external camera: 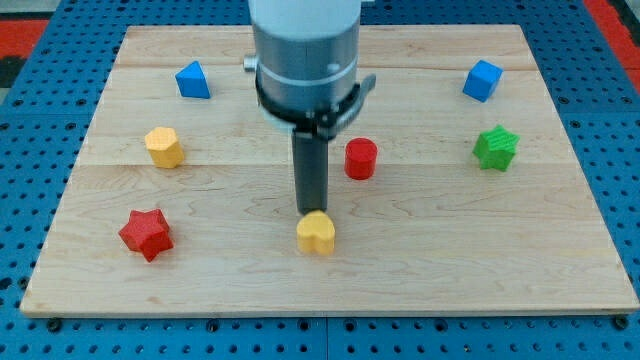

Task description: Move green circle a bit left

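On a wooden board (420,250) over blue pegboard (20,200), my tip (312,211) touching yellow heart (316,233), no pincer.

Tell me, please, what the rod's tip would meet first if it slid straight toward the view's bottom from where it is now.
Most likely the yellow heart-shaped block: my tip sits just above it in the view, apparently touching or nearly so. Depth is hard to judge. No green circle is visible.

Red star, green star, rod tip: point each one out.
red star (146,233), camera view, centre of its top face.
green star (495,147), camera view, centre of its top face.
my tip (314,211), camera view, rod's lower end, just above the yellow heart (316,233).
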You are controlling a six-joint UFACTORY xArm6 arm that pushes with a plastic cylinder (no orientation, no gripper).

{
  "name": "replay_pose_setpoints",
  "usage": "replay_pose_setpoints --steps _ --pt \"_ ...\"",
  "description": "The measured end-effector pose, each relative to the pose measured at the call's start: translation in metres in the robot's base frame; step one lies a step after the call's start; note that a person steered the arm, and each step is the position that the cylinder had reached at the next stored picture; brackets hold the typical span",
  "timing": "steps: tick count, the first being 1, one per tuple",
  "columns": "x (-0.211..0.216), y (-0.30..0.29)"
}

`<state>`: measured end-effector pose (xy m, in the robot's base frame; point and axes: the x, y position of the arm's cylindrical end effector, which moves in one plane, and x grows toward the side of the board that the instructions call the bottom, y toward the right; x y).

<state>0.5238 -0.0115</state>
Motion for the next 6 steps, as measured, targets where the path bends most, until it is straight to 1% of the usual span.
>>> replay_pose_setpoints --steps 1,2,3,4,5,6 --pt "-0.008 0.002" --pt "-0.038 0.079" --pt "-0.066 0.103" --pt "-0.097 0.108" --pt "-0.171 0.034" --pt "-0.16 -0.067"
